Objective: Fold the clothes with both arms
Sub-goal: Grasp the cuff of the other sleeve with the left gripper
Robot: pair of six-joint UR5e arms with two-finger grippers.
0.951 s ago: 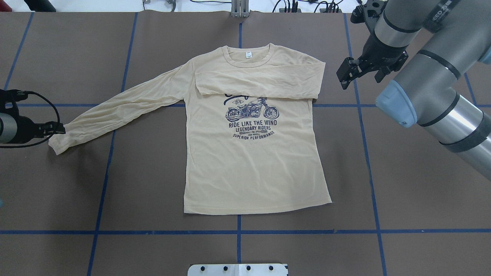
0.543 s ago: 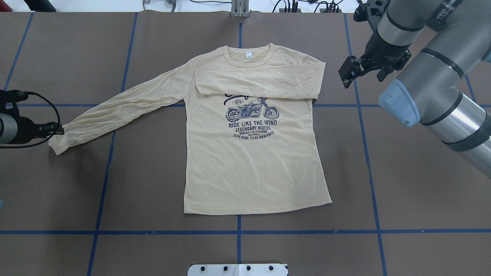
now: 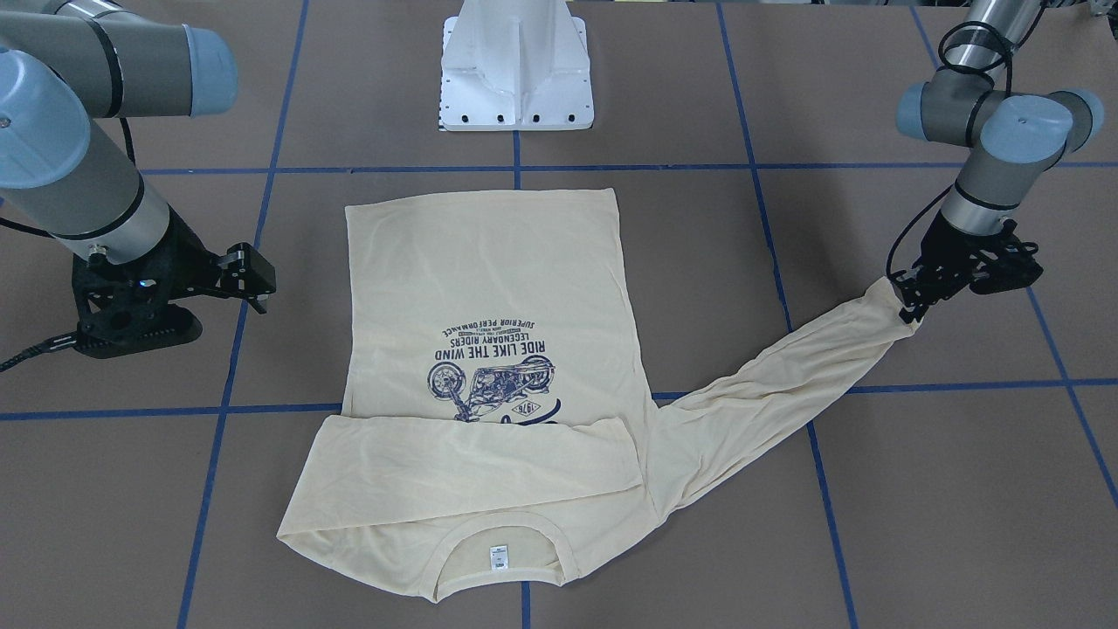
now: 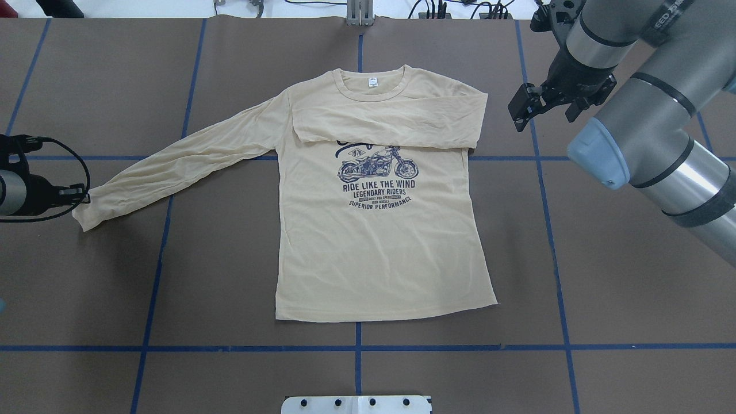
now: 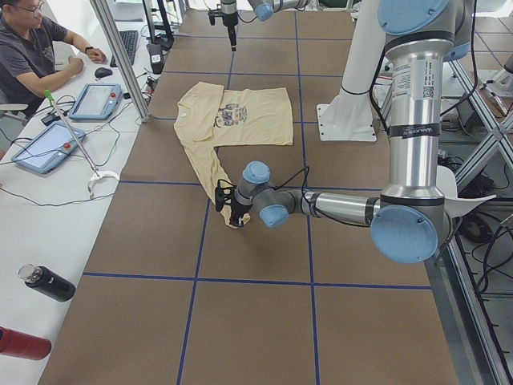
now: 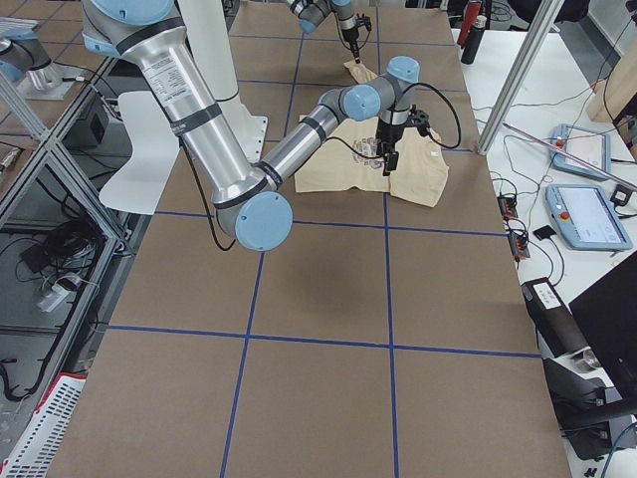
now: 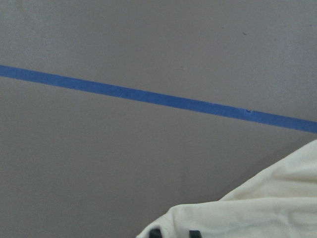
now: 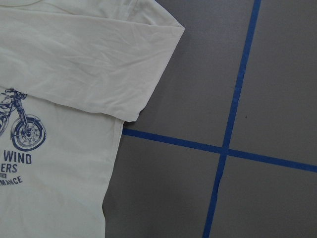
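The cream-yellow long-sleeved shirt [image 4: 379,241] lies flat, print up, on the brown table [image 4: 604,276]. One sleeve is folded across the chest [image 4: 391,121]. The other sleeve [image 4: 184,158] stretches out toward my left gripper [image 4: 86,197], which is closing on its cuff. The left wrist view shows the fingertips [image 7: 155,233] on the cloth [image 7: 257,208]. My right gripper [image 4: 546,100] hovers open and empty beyond the shirt's folded shoulder [image 3: 135,332]. The right wrist view shows that shoulder corner [image 8: 148,64] but no fingers.
The white pedestal base [image 3: 515,70] stands at the table's near edge behind the shirt's hem. Blue tape lines [image 4: 356,348] grid the table. An operator [image 5: 32,48] sits at a side bench with tablets [image 5: 96,100] and bottles [image 5: 48,282].
My left gripper has nearly closed on the sleeve cuff. My right gripper has barely moved.
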